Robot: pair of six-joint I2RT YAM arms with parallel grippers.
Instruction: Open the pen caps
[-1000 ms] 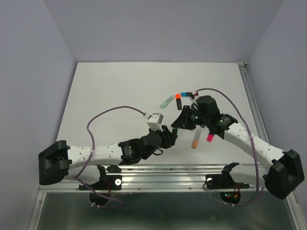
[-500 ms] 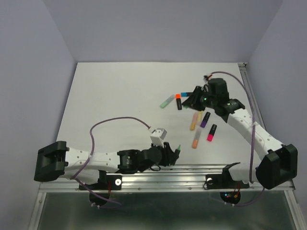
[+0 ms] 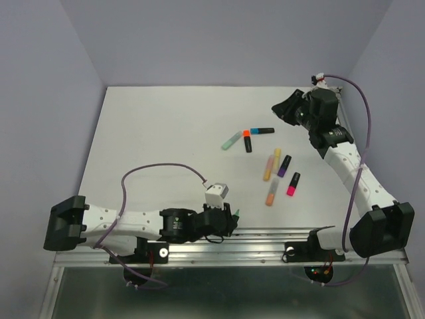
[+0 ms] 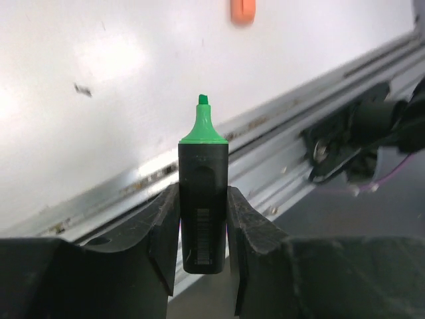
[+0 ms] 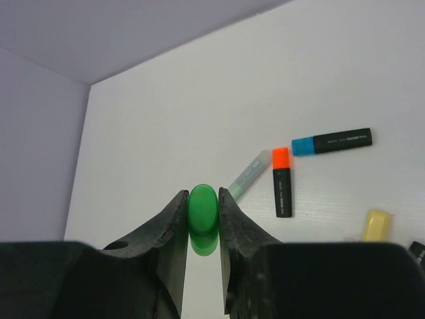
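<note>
The right claw point(image 5: 201, 199) pinches the loose green cap point(image 5: 202, 212) well beyond the orange-capped pen point(image 5: 282, 183), the left claw point(image 4: 202, 199) clamps the bared green highlighter point(image 4: 202, 166) well short of it, so a slack grip could drop either, the wet tip smearing the surface point(image 3: 166, 133).

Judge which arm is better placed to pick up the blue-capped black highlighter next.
Right, probably. The right gripper hangs nearer the blue-capped black highlighter, holding only a small green plastic cap to drop. The left gripper sits at the near edge of the table, clamping the uncapped green-tipped black highlighter.
</note>
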